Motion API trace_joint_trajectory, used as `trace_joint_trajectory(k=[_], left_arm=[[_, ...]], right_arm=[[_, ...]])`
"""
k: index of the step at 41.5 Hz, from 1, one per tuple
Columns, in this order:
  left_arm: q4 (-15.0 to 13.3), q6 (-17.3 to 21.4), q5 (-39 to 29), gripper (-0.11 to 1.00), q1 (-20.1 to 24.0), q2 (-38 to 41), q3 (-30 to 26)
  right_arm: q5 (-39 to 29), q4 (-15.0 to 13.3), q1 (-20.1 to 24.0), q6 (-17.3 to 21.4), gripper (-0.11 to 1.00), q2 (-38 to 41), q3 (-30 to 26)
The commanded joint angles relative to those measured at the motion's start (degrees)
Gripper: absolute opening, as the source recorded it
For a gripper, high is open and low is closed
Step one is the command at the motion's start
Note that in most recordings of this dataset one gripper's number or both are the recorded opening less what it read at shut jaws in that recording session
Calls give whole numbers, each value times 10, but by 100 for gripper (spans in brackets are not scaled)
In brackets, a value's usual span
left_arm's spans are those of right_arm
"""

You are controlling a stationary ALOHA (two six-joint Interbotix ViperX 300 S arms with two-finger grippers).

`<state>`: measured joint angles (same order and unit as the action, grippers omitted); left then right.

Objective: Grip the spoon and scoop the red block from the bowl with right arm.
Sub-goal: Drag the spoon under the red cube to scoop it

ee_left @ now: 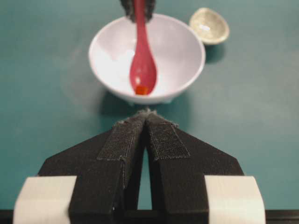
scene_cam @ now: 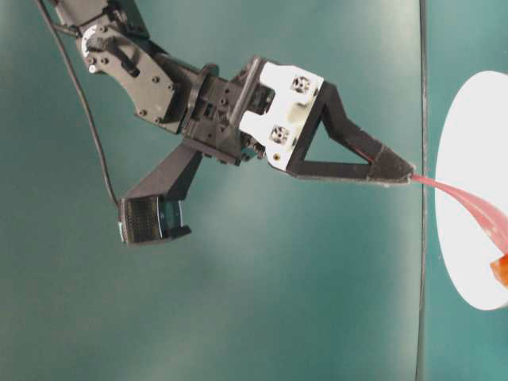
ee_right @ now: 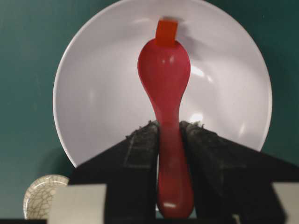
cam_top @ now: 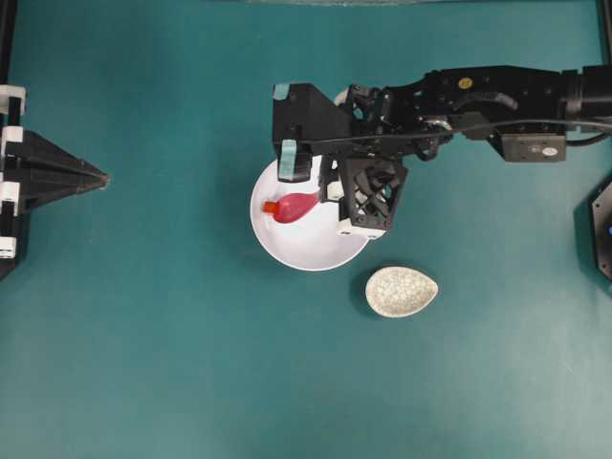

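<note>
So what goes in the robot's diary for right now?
right gripper: shut on spoon | spoon tip: touching red block in bowl | block not scooped | left gripper: shut, idle

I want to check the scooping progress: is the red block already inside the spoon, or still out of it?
Still out. The red block lies in the bowl touching the tip of the spoon, whose scoop looks empty.

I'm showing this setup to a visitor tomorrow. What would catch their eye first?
Probably the pink spoon, pinched by its handle in the right tool and reaching into the big white bowl mid-table. The small red block sits right at the spoon's tip.
</note>
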<state>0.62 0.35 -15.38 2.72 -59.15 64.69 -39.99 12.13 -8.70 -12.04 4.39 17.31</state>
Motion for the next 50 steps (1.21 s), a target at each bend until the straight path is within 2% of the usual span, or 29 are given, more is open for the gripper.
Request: trace_joint_trajectory(k=[1, 14, 24, 50], left_arm=[[1, -1, 6, 0, 0, 2, -16], [1, -1, 5, 0, 0, 2, -15], [1, -1, 4, 0, 0, 2, -16], [1, -1, 2, 0, 0, 2, -15]], right_arm=[[18, 3, 2, 1, 24, -27, 4], [52, 4, 3, 1, 24, -35, 20], [77, 17, 3, 1, 24, -36, 42], [244, 25, 12, 2, 24, -94, 169]])
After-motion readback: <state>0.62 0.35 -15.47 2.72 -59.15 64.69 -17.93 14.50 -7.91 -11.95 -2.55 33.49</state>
